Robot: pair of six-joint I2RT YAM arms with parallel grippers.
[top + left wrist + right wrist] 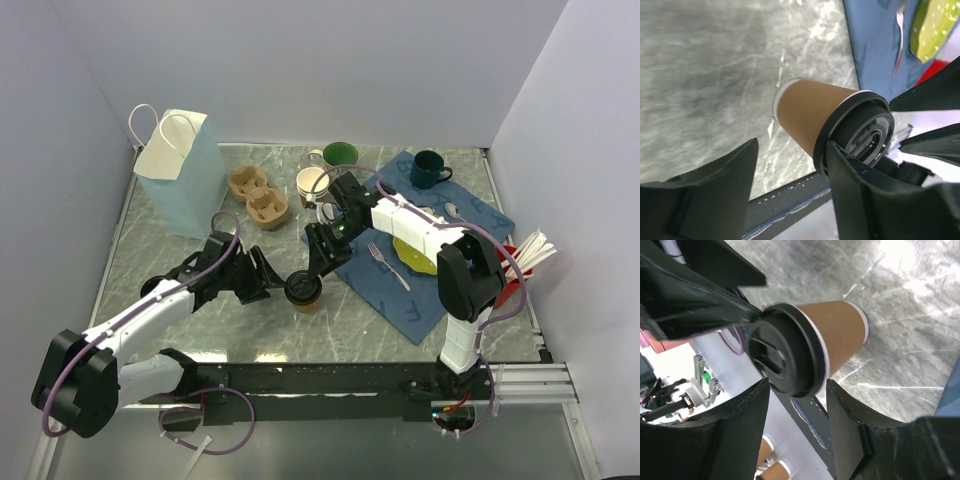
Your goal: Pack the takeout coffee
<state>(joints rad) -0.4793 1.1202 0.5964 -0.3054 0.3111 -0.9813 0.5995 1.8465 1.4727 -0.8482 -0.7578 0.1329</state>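
1. Top external view: the takeout coffee (303, 290), a brown paper cup with a black lid (302, 284), is standing upright on the grey tabletop (200, 330). It is near the front edge, between the 2 arms.
   - The left claw (272, 278) is sitting just beside the cup on its left.
   - The right claw (320, 258) is hanging close over it from behind.
   - Packing looks barely begun. The cup is resting on the surface, well apart from the pale paper bag (180, 175) standing at the far left and from the pulp cup carriers (258, 197) beside that bag.
   - By my reading, gripping, lifting and setting the cup into its packaging are all left to do.

2. Left wrist view: the left claw (792, 147) is gaping open.
   - Of its fingers (860, 200), 1 is overlapping the rim of the lid (862, 132).
   - The other is standing well apart from the wall of the takeout coffee (810, 117), so this claw is holding nothing.

3. Right wrist view: the right claw (799, 386) is showing 2 fingers (860, 440) spread to either side of the lid (782, 360). Whether they are pressing on it, I cannot tell. The takeout coffee (837, 337) is filling the middle of the picture.

4. Surface and room, back in the top external view:
   - The tabletop is looking like veined grey stone and is catching glare.
   - A blue mat (400, 300) on the right is carrying a yellow plate (415, 258), a fork (388, 265) and a green mug (430, 168).
   - Plain pale lilac walls (300, 60) are closing in on 3 sides.
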